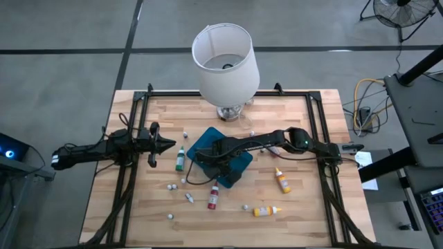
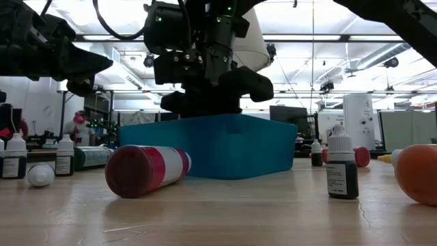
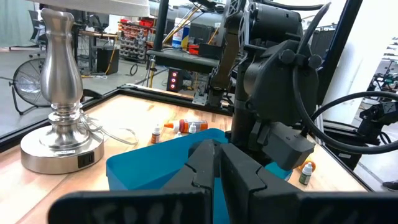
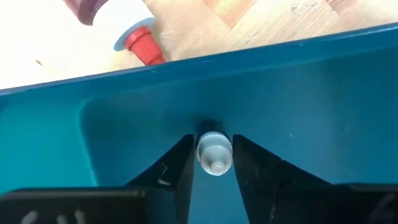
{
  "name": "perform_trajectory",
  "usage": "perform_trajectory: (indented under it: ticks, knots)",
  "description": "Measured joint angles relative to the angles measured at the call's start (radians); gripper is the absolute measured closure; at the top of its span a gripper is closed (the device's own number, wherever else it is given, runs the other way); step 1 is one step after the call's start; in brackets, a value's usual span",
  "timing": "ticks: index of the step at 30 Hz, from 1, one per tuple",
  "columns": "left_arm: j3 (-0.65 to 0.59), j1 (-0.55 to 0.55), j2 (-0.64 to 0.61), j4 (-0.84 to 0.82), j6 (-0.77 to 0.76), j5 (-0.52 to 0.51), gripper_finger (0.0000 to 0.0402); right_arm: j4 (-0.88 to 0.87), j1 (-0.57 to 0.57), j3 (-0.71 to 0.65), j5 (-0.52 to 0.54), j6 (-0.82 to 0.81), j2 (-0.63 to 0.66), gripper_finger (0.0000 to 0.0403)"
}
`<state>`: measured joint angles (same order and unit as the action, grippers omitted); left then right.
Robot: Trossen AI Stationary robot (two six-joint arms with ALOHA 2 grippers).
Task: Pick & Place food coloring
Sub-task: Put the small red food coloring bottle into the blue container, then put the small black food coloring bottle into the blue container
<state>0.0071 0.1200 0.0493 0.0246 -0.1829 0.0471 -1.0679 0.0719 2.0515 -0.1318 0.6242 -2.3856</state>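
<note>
One small bottle with a white ribbed cap [image 4: 214,153] sits between the fingers of the right hand [image 1: 223,164], low inside the teal tray [image 1: 201,142] near the middle of the desk [image 1: 304,214]; the jaws stand narrow and look to be parting off it, so this reads as the release. Best done by opening fully, then rising straight up clear of the tray wall. The left hand [image 1: 166,145] waits pinched closed by the left edge; other food coloring bottles [image 1: 282,181] lie scattered toward the front edge.
</note>
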Motion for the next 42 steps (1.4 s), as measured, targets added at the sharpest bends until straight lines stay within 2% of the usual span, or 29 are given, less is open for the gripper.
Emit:
perform_trajectory:
  ticks: [13,24,33,42]
  knots:
    - [0.0,0.0,0.0,0.0,0.0,0.0,0.0402,-0.03,0.0,0.059,0.0,-0.046,0.002,0.0268]
    - [0.0,0.0,0.0,0.0,0.0,0.0,0.0402,-0.117,-0.008,0.129,0.0,-0.1,0.05,0.0279]
    - [0.0,0.0,0.0,0.0,0.0,0.0,0.0402,-0.156,-0.031,0.076,0.0,-0.217,0.139,0.0278]
    - [0.0,0.0,0.0,0.0,0.0,0.0,0.0402,-0.131,-0.049,-0.079,0.001,-0.245,0.265,0.0285]
